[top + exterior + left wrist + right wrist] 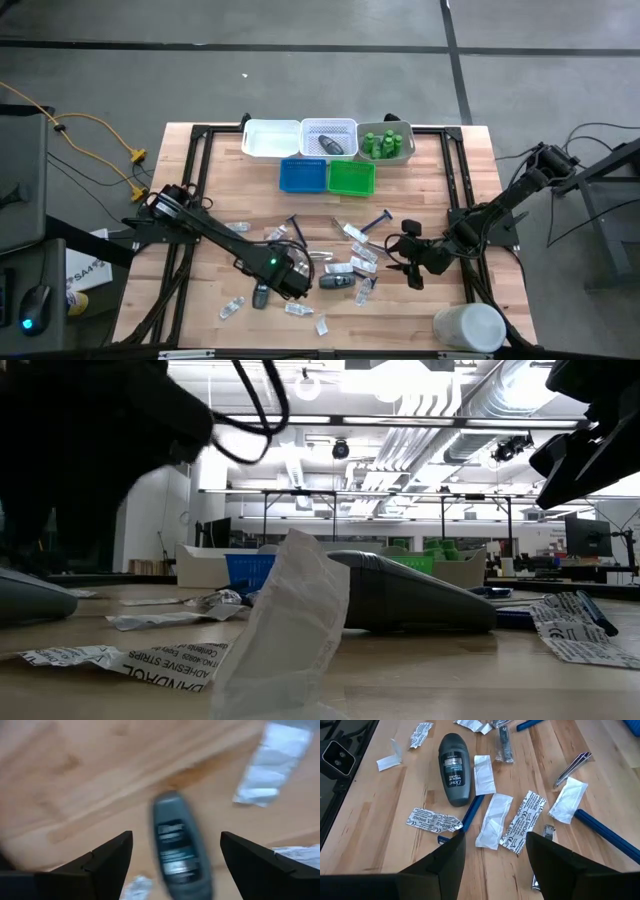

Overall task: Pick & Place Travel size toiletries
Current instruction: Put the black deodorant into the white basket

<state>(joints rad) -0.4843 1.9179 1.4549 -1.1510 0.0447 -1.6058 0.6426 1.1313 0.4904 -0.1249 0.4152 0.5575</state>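
The left hand (176, 851) hangs low over the table (200, 165), its fingers (107, 857) spread apart and grasping nothing; a dark grey bottle (176, 847) lies flat on the wood between them (blurred, label up); the right hand (495, 852) hovers released above scattered packets (493, 820), a second grey bottle (454, 768) and a blue stick (472, 810).

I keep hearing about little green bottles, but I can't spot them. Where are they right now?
Seen from above, the green bottles stand together in the pale tray at the right end of the far row, beside the white mesh basket, away from both hands.
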